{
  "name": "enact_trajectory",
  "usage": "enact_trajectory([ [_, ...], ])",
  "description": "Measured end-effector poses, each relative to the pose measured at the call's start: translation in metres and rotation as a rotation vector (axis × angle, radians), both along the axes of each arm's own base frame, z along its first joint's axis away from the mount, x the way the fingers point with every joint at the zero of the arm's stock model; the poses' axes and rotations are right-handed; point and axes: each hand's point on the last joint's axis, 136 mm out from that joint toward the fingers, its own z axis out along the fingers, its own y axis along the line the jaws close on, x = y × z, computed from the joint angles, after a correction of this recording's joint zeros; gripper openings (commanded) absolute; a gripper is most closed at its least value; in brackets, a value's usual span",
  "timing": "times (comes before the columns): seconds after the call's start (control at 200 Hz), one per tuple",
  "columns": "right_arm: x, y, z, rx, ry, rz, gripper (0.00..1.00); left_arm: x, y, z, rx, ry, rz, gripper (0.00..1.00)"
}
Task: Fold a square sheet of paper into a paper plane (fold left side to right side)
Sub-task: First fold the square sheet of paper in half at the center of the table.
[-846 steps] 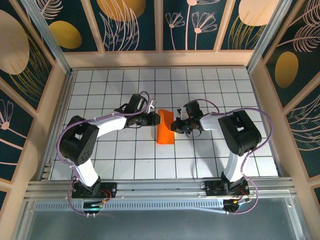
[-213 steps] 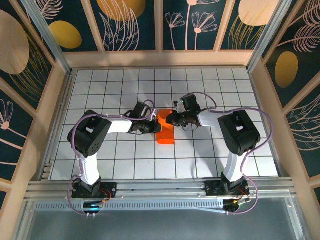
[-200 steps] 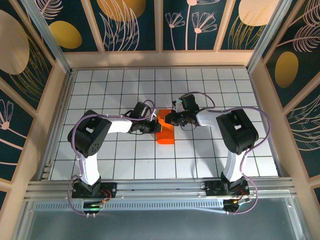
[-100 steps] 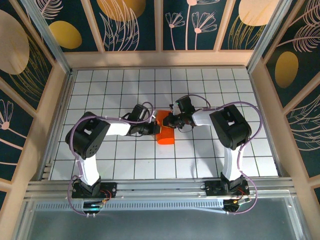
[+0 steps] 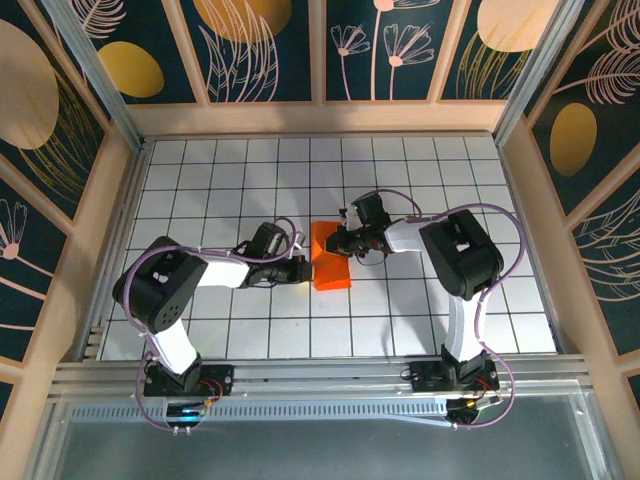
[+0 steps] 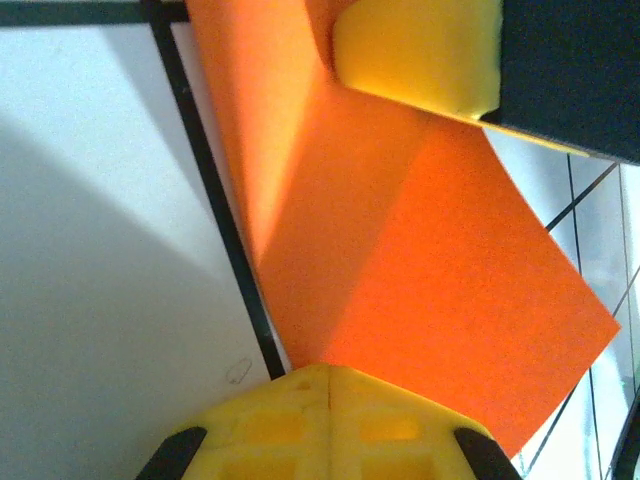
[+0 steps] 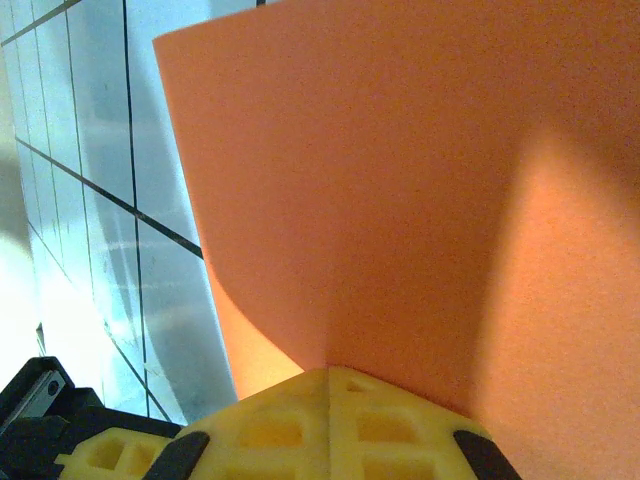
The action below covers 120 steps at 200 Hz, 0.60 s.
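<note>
Both arms are bending at raised elbows and reaching inward, forearms lying low. The left gripper and the right gripper are pointing toward each other, near together, jaws pressing fully closed on both.

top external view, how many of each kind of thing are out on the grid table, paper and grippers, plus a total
orange paper sheet: 1
grippers: 2 (left gripper, right gripper, both shut at the sheet)
total: 3
</note>
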Motion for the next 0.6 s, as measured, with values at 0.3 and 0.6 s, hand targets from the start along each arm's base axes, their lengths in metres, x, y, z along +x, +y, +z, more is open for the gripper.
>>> enact_trajectory([
  [0.3, 0.0, -0.001, 0.0, 0.002, -0.005, -0.002, 0.0, 0.02, -0.005, 0.028, -0.027, 0.011, 0.016, 0.03],
  [0.6, 0.0, -0.001, 0.0, 0.004, -0.009, -0.002, 0.0, 0.02, -0.024, 0.016, -0.032, 0.047, -0.032, 0.03],
])
